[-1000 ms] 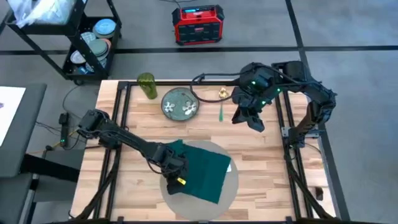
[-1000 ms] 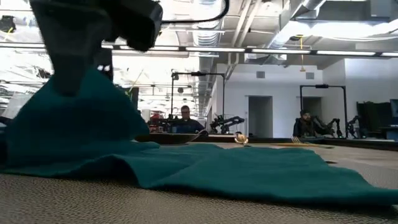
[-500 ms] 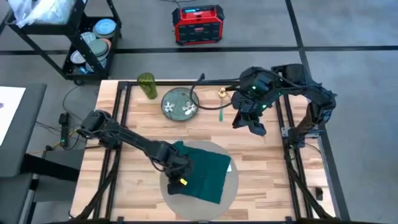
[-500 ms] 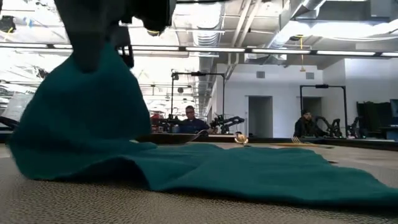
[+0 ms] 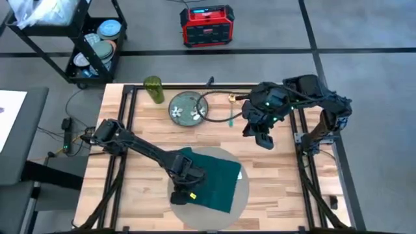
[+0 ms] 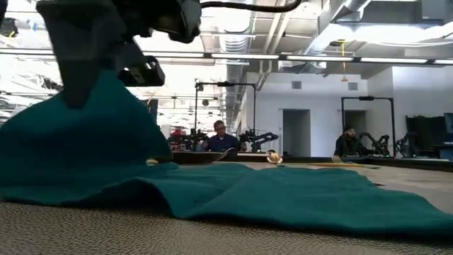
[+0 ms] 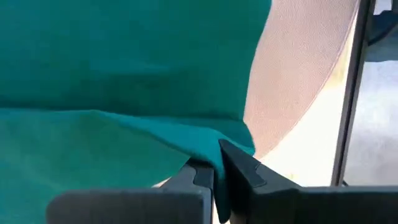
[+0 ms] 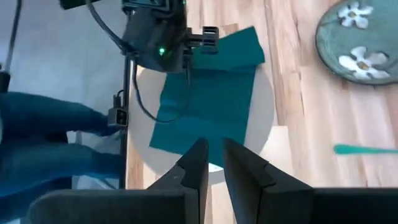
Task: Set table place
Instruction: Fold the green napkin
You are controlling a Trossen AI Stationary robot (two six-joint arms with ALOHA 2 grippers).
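Desk [image 5: 140, 140]: light striped wood w/ black rail frame; carries all the setting pieces.
Placemat [image 5: 242, 193]: round grey-beige mat at the desk's near centre, mostly covered by the cloth; bare rim shows on the right side.
Napkin [image 5: 218, 182]: teal cloth lying on the placemat, not flat. Low view shows one end pulled up into a peak, the rest spread w/ soft folds.
Left pincer [image 5: 184, 192]: over the mat's left edge, clamped on a corner of the napkin; wrist view shows cloth pinched between the nearly closed fingers [image 7: 202, 176].
Right pincer [image 5: 265, 140]: well apart from the mat, above bare wood just right of the plate; fingers narrow w/ a small gap, holding nothing. Waiting, by the look of it.
Plate [image 5: 188, 107]: green flowered, at the far side; green cup [image 5: 154, 89] beside it, small gold thing [image 5: 231, 99] & a thin green utensil [image 5: 230, 119] nearby.
Step in hand (judgement): laying/straightening the napkin on the mat.
How to do it well: keep the pinch near the corner, pull low & slow so the fold runs out w/o dragging the mat; let go only once the lifted end lies flat.
Risk: cloth may bunch or slide off the mat edge.
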